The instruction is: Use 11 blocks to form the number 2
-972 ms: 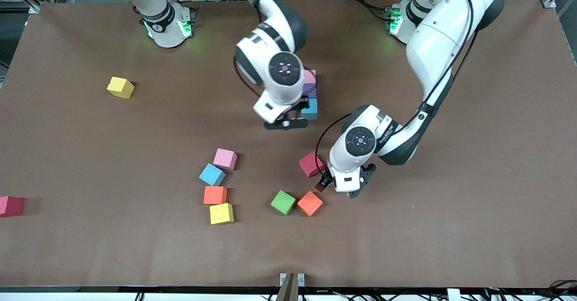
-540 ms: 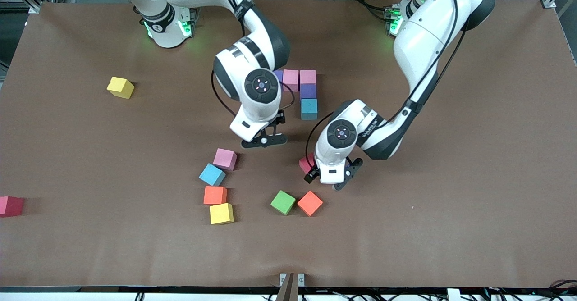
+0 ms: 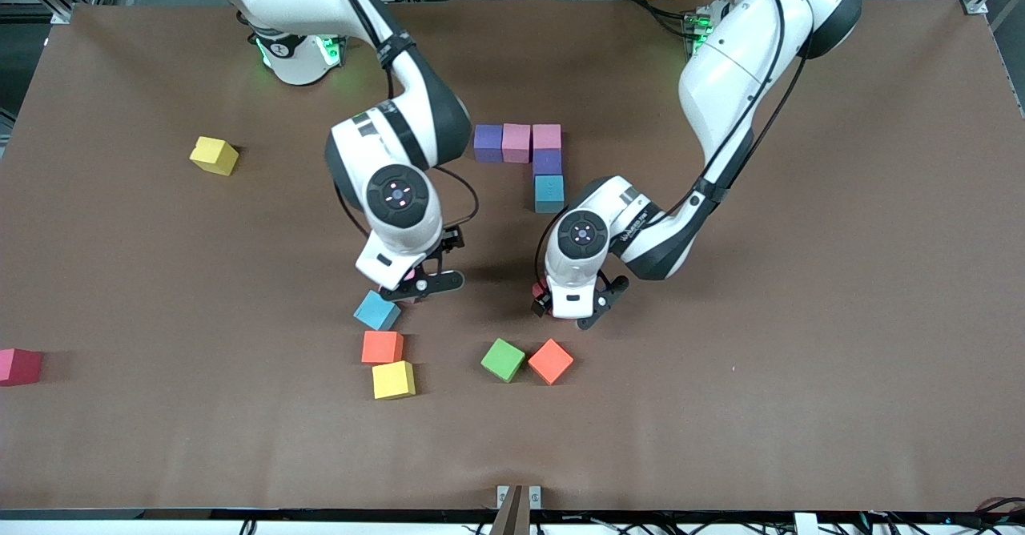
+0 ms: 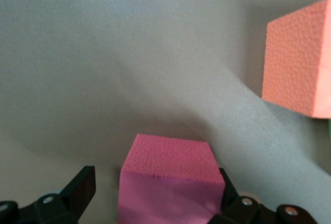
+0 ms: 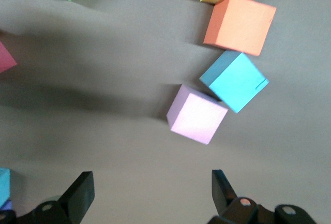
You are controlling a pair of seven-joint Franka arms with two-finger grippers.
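Five blocks lie in an L: purple (image 3: 488,142), pink (image 3: 516,142), pink (image 3: 547,136), purple (image 3: 548,162), light blue (image 3: 549,192). My left gripper (image 3: 572,309) (image 4: 155,195) is open and low around the red block (image 3: 538,288) (image 4: 170,175), which stands between its fingers. My right gripper (image 3: 418,284) (image 5: 152,190) hangs open over a loose pink block (image 3: 403,298) (image 5: 196,113), with nothing between its fingers. Beside that pink block lie a light blue (image 3: 376,310) (image 5: 235,79), an orange (image 3: 382,347) (image 5: 240,25) and a yellow block (image 3: 393,380).
A green cube (image 3: 503,360) touches an orange block (image 3: 550,361) (image 4: 300,63), nearer the front camera than my left gripper. A yellow block (image 3: 214,154) and a dark pink block (image 3: 18,365) lie toward the right arm's end of the table (image 3: 801,359).
My right arm swung from the L of blocks down to over the loose pink block. My left gripper slid toward the right arm's end, over the red block. Both stayed open.
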